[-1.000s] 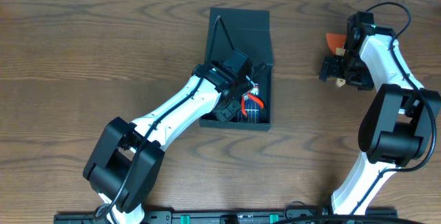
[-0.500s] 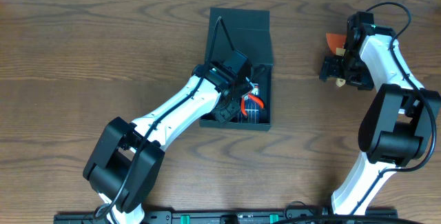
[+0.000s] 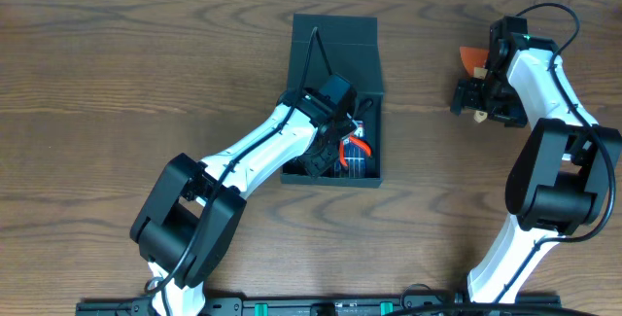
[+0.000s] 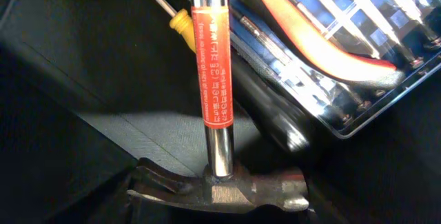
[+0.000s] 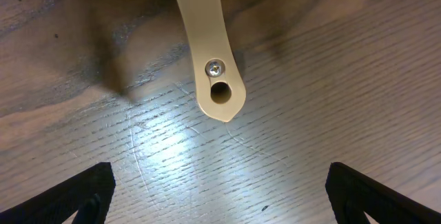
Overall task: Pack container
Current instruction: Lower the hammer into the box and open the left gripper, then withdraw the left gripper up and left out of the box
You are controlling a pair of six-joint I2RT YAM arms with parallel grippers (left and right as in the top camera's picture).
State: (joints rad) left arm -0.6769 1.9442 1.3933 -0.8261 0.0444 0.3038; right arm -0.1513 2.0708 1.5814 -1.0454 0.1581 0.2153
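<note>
The container (image 3: 330,44), a dark box with its flap lid open at the far end, sits mid-table. My left gripper (image 3: 328,153) reaches down inside it. In the left wrist view a hammer's dark head (image 4: 220,188) lies between my jaws, gripped end to end, and its chrome shaft with a red label (image 4: 213,65) runs away along the box floor. Beside it lie a yellow-handled screwdriver (image 4: 180,21), orange-handled pliers (image 4: 324,41) and a clear bit case (image 4: 372,17). My right gripper (image 3: 476,99) hovers open over bare table, a beige tool handle (image 5: 219,89) just ahead of it.
An orange part (image 3: 473,58) of the tool by the right gripper shows on the wooden table (image 3: 117,73). The box walls (image 4: 62,148) close in around the left gripper. Dark rails (image 3: 321,306) run along the table's front edge.
The left arm's elbow has swung right while its gripper stayed in the box on the hammer; the box nudged slightly left. The right arm has not moved.
</note>
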